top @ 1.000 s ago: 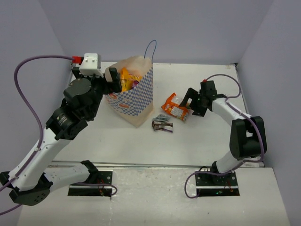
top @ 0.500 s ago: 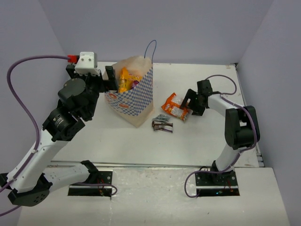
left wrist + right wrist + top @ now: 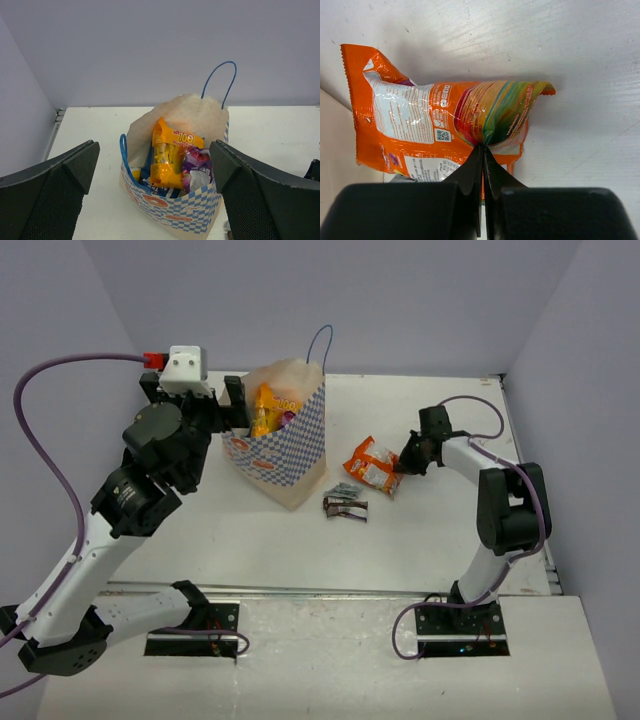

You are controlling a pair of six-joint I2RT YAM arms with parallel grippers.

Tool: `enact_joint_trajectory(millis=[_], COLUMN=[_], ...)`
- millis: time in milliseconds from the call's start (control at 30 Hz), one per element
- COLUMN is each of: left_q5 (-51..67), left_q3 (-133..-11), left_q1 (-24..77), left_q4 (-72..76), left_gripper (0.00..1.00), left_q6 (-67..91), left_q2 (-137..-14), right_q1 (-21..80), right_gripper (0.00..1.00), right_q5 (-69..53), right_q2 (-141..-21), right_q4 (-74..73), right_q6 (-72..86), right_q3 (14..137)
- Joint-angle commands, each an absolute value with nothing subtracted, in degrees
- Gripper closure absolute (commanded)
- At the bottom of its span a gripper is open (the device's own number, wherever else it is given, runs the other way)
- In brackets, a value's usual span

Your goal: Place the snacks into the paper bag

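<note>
The checkered paper bag [image 3: 285,455] [image 3: 172,210] stands at mid-table with a yellow-orange bag [image 3: 169,157], a purple packet [image 3: 196,167] and a blue-and-white bag [image 3: 150,175] inside. My left gripper [image 3: 212,405] [image 3: 155,175] hovers open just left of the bag's mouth, holding nothing. An orange packet [image 3: 372,466] [image 3: 420,125] lies on the table right of the bag. My right gripper [image 3: 408,462] [image 3: 483,150] is shut on its crumpled right edge. A small dark brown bar [image 3: 346,506] lies in front of the packet, with a small grey packet [image 3: 344,490] beside it.
Walls close in the table on the left, back and right. The bag's blue cord handle [image 3: 318,340] sticks up at its far side. A purple cable [image 3: 60,370] loops above the left arm.
My right gripper moved onto the orange packet's edge and shut on it, bunching the foil. The left arm drew back slightly to the left, still open.
</note>
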State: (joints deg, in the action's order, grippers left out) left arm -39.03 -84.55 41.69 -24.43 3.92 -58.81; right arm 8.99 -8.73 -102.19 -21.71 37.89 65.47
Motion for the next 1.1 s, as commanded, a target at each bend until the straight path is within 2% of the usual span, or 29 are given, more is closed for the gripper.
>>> enact_joint_trajectory(millis=[0,100,133,167,200,233,367,667,767,800,867,900,1067], left_q5=[-39.0,-39.2,-39.2,-39.3,-39.3,-39.3,-39.0,-40.7,-41.1,-41.1,-41.3,-41.3,-41.2], left_q3=[-86.7,-86.6,-86.2,-86.0,-85.6,-85.2,-82.5,-81.3,-81.4,-81.5,-81.7,-81.7,-80.9], left_q1=[41.7,41.7,41.7,41.7,41.7,41.7,41.7,41.7,41.7,41.7,41.7,41.7,41.7], left_q4=[-22.5,-23.3,-23.7,-23.7,-23.7,-23.7,-23.1,-19.3,-18.3,-18.1,-17.4,-17.1,-14.8], left_gripper=[0.0,0.0,0.0,0.0,0.0,0.0,0.0,0.0,0.0,0.0,0.0,0.0,0.0], left_q6=[5.1,6.2,6.8,7.3,7.6,7.9,9.1,4.3,1.3,0.5,-2.0,-2.5,-4.0], left_q2=[-58.7,-58.3,-57.9,-57.7,-57.4,-57.2,-56.0,-56.8,-57.3,-57.5,-57.9,-58.1,-58.4], right_q1=[9.1,9.1,9.1,9.2,9.1,9.1,9.2,11.6,12.0,12.1,12.2,12.1,12.1], right_gripper=[1.0,0.99,0.67,0.67,0.18,0.01,0.01,0.01,0.33,0.59,0.82,0.98,1.0], right_q5=[-10.0,-10.3,-9.8,-9.8,-9.8,-9.8,-11.5,-8.3,-7.0,-6.6,-5.5,-5.1,-4.9], right_q2=[-100.4,-97.9,-97.2,-97.2,-97.1,-97.4,-100.1,-106.0,-106.6,-106.5,-105.6,-104.9,-100.3], right_q4=[-21.3,-21.1,-21.8,-22.0,-22.2,-22.7,-24.0,-27.0,-27.0,-27.2,-27.7,-27.9,-29.1], right_q6=[37.5,37.7,37.7,37.7,37.5,37.5,38.0,40.4,41.0,41.0,41.1,41.0,39.8], right_q3=[65.3,64.6,64.6,64.6,64.6,64.8,66.6,70.6,71.1,71.3,71.4,71.3,69.4])
